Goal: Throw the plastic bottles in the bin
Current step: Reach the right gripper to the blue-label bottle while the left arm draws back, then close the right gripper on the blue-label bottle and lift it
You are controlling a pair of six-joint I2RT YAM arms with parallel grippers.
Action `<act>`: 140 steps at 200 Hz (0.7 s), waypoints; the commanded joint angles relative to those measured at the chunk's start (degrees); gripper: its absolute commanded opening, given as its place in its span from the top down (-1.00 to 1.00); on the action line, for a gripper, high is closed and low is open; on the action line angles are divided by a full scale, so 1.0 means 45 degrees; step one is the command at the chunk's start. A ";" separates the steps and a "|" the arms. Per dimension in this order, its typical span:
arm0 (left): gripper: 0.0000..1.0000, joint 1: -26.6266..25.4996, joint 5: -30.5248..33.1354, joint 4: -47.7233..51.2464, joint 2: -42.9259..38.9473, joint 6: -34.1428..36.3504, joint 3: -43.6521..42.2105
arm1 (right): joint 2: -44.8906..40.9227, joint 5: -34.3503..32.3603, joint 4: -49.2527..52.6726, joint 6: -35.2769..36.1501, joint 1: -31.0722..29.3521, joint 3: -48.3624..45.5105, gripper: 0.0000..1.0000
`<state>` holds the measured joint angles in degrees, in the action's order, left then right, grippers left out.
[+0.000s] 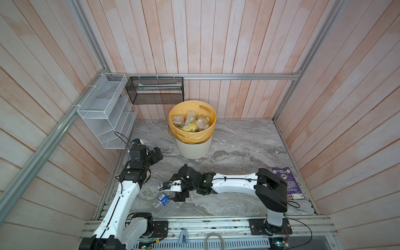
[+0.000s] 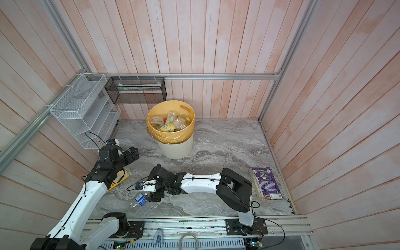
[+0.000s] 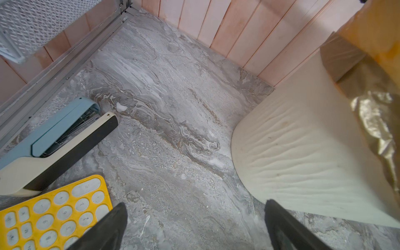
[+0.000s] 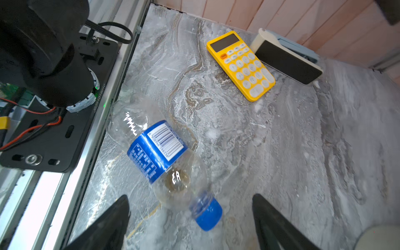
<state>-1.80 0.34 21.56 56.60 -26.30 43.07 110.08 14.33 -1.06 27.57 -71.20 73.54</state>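
In both top views the bin (image 1: 192, 149) stands upper centre on the marbled surface (image 1: 238, 151) against plank walls (image 1: 216, 36), plastic bottles (image 1: 195, 124) inside, one blue-labelled bottle (image 1: 162, 200) lying lower left, and a purple book (image 1: 292, 186) at right — partly behind an arm (image 1: 270, 190) in a top view. The left wrist view adds a stapler (image 3: 54, 138) and cut-off yellow calculator (image 3: 54, 214), the left gripper (image 3: 195, 203) spread wide. The right wrist view shows the right gripper (image 4: 190, 195) wide too — the bottle's blurred cap (image 4: 208, 216) between its fingers (image 4: 108, 223), contact unclear.
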 commanded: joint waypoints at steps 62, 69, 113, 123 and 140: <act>-1.00 0.0142 -0.1479 -0.0844 0.0389 0.0121 0.0147 | 0.2231 0.2327 0.2160 0.1738 -0.0374 0.2550 -0.71; -0.99 0.0147 -0.1498 -0.0864 0.0383 0.0113 0.0100 | 0.2384 0.2365 0.2272 0.1778 -0.0418 0.2698 -0.71; -1.00 0.0186 -0.1525 -0.0884 0.0303 0.0115 -0.0001 | 0.3373 0.1785 0.3092 0.2268 -0.0592 0.3603 -0.68; -1.00 0.0203 -0.1521 -0.0880 0.0308 0.0108 -0.0001 | 0.3552 0.1637 0.3211 0.2244 -0.0589 0.3769 -0.65; -1.00 0.0205 -0.1521 -0.0893 0.0331 0.0123 -0.0015 | 0.3753 0.1239 0.3191 0.2203 -0.0583 0.3913 -0.57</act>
<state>-1.21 -5.78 18.57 58.76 -26.30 43.07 125.36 22.11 10.63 36.64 -73.69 89.19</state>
